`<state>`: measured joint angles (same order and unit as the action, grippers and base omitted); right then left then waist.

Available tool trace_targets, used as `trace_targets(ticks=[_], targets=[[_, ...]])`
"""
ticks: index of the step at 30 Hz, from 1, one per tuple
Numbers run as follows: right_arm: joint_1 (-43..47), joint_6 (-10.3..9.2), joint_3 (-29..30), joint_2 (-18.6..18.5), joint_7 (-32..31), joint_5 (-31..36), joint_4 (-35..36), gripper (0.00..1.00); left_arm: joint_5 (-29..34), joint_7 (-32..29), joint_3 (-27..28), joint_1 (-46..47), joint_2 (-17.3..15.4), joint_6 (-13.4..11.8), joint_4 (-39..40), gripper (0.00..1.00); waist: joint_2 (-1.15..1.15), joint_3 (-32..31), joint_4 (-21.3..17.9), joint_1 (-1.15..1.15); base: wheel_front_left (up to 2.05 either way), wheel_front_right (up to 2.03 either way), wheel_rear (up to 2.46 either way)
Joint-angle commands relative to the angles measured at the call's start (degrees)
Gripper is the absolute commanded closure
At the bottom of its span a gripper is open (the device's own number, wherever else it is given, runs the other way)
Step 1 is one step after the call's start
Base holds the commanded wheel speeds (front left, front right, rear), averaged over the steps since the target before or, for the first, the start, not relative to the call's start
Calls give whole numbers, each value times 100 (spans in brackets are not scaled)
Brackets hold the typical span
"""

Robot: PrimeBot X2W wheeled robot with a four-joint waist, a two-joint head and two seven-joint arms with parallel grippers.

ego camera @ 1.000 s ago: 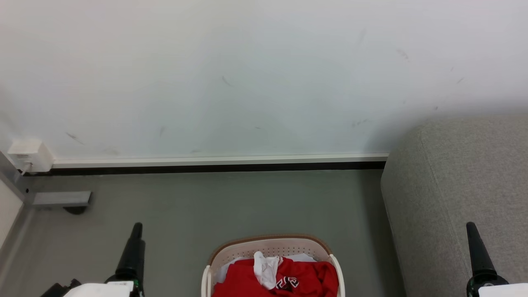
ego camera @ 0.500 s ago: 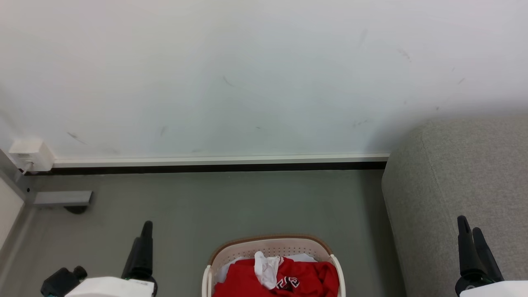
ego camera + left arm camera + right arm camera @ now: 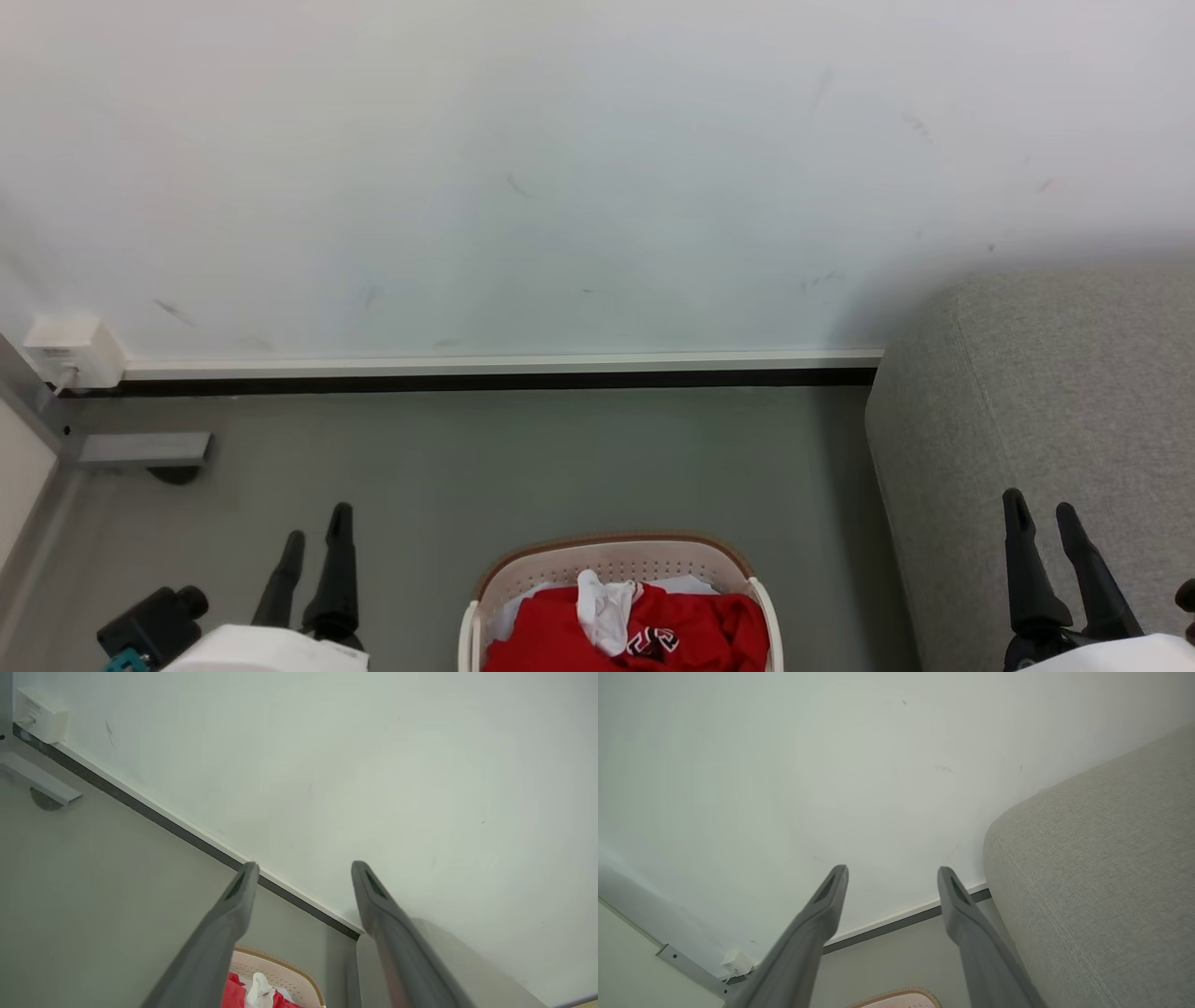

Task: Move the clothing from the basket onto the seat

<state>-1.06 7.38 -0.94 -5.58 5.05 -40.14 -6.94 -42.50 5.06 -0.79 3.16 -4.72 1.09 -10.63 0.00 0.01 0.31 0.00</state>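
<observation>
The cream basket (image 3: 616, 562) with its brown rim stands on the floor at the bottom middle of the head view. Red clothing (image 3: 691, 630) with a black-and-white print lies in it, a small white piece (image 3: 604, 607) on top. The grey sofa seat (image 3: 1055, 411) fills the right side. My left gripper (image 3: 317, 523) is open at the lower left, left of the basket. My right gripper (image 3: 1041, 509) is open at the lower right, in front of the sofa. The left wrist view shows the basket (image 3: 280, 970) low between my open fingers. The sofa (image 3: 1101, 868) is at right in the right wrist view.
A white wall (image 3: 560, 168) with a dark baseboard (image 3: 467, 380) runs across the back. A white socket box (image 3: 70, 350) and a grey metal bracket (image 3: 140, 450) sit at the far left. Grey floor (image 3: 523, 457) lies between the wall and the basket.
Both grippers have turned and now show two spread fingers each. The left gripper shifted slightly right, the right one slightly left. The basket and clothing have not moved.
</observation>
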Motion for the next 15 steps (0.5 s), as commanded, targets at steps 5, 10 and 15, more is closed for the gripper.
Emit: trace_targets(ticks=[5,10,15], targets=[[14,13,-20,-88,122,534,88,0,573,125,-99,-17,-171,-99,131,0,0,-5,7,0,0,0,0],[56,13,-30,-98,206,901,65,0,943,206,-185,-43,-264,-177,142,0,0,-10,5,0,0,0,0],[100,14,-46,-101,286,1234,42,0,1262,283,-287,-65,-345,-221,143,0,0,-22,2,0,0,0,0]])
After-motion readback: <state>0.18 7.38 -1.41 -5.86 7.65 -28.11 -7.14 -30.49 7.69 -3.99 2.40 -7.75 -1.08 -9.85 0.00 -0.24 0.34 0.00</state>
